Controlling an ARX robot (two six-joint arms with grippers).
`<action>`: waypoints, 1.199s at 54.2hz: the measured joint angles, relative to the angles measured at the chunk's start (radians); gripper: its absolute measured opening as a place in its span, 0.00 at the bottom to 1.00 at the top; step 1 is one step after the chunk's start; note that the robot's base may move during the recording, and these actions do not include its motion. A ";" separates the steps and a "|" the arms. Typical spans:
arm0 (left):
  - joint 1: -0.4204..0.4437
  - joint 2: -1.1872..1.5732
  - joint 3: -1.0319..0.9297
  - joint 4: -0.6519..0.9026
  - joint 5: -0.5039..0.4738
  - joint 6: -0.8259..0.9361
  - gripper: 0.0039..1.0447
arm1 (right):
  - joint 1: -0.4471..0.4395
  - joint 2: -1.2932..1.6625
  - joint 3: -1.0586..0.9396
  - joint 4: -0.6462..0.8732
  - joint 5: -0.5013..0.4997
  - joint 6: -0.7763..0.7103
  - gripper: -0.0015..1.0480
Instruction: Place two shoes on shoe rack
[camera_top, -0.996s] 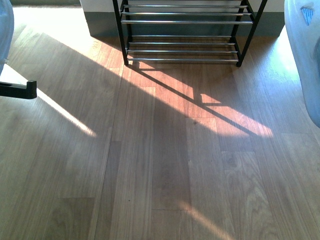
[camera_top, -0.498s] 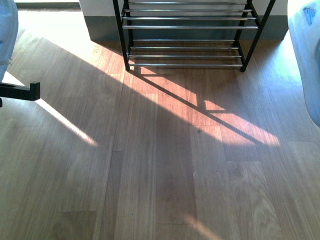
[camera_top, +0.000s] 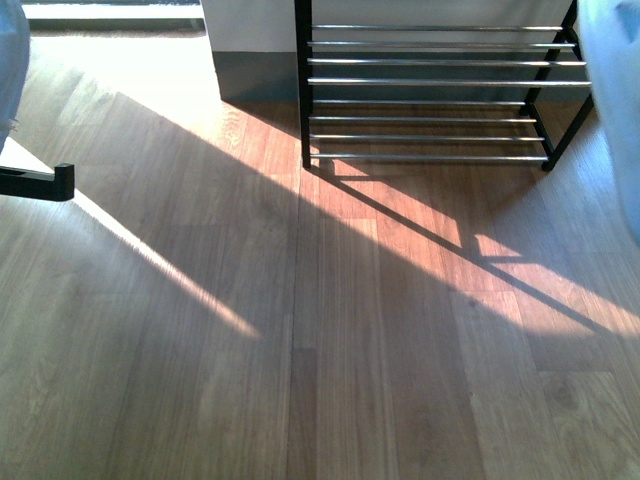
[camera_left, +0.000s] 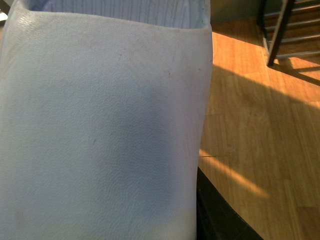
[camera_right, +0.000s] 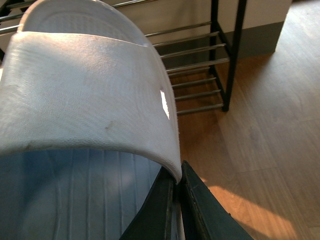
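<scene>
Step in hand: carrying both sandals to rack.

- Left gripper (camera_left: 206, 210): one black finger shows against edge of left sandal (camera_left: 100, 125), other finger hidden. Likely clamped on it. Sandal aloft at left.
- Right gripper (camera_right: 176, 205): jaws pinched nearly closed on side of right sandal (camera_right: 85, 85), aloft at right.
- Rack (camera_top: 430, 100): centre-right, well apart from left sandal; right sandal overlaps its right end in view.

Next: close in on rack, level each sandal over rod pair, set down, release.

Cropped views around the shoe rack (camera_top: 430, 102)
I get only its lower tiers; the top edge cuts the rest, and the cropped right slide (camera_top: 612, 100) overlaps its right end. The left slide (camera_left: 100, 125) fills my wrist camera, hiding how the jaws of the left end effector (camera_left: 220, 215) stand.
</scene>
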 joint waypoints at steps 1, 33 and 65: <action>0.002 0.000 0.000 0.000 -0.002 0.000 0.02 | 0.000 0.000 0.000 0.000 0.000 0.000 0.02; 0.004 0.000 0.000 0.000 0.000 0.000 0.02 | 0.006 0.000 0.001 0.000 -0.002 0.000 0.02; 0.003 0.001 -0.001 0.000 0.000 0.000 0.02 | 0.005 0.002 0.000 0.000 -0.003 0.000 0.02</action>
